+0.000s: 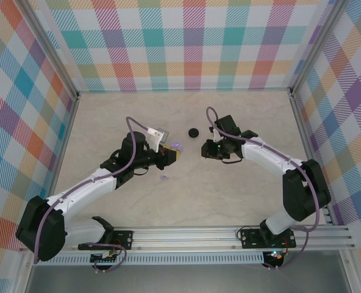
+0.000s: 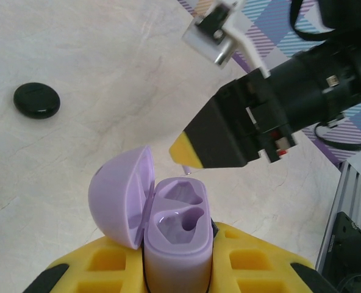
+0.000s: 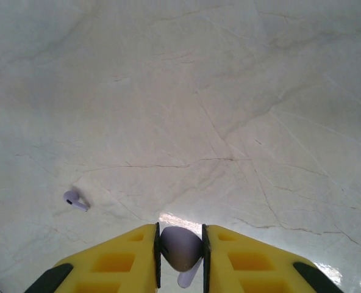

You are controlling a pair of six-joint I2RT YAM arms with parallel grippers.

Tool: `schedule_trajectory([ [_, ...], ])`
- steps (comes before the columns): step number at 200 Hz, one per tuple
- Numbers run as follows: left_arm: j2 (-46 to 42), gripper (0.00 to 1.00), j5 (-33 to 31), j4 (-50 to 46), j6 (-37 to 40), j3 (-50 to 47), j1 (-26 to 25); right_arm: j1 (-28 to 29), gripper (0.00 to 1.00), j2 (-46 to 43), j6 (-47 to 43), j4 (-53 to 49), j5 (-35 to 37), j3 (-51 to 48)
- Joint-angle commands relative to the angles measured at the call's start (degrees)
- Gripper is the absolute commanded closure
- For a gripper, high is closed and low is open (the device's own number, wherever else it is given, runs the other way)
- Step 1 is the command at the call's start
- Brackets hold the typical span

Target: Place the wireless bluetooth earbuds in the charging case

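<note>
So | left gripper (image 2: 177, 271) clamped on the open lavender charging case (image 2: 175, 235), sockets empty | right gripper (image 3: 180, 235) pinching a lavender earbud (image 3: 182, 249) away from the case | I'd line stem to socket, lower slow | spare earbud (image 3: 75, 200) loose off the right gripper's left

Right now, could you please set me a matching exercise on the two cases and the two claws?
1 lavender case
2 black case
3 left claw
4 right claw

a grips a lavender earbud
b lid open, sockets empty
c closed, lying on the table
d grips the lavender case

Pairs: 1-b; 2-c; 3-d; 4-a
</note>
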Motion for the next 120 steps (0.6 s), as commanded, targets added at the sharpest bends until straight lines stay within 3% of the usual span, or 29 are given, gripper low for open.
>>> schedule_trajectory([
  [1,0.6,1.00,0.4,2.8,-1.0,-0.5,0.6,-0.3,0.76,-3.2,-2.2,2.7,-2.3,-0.9],
  [120,4.8,1.00,4.2,5.7,-1.9,0.3,0.7,-0.3,0.75,-13.4,-5.0,6.5,-8.5,-1.1],
])
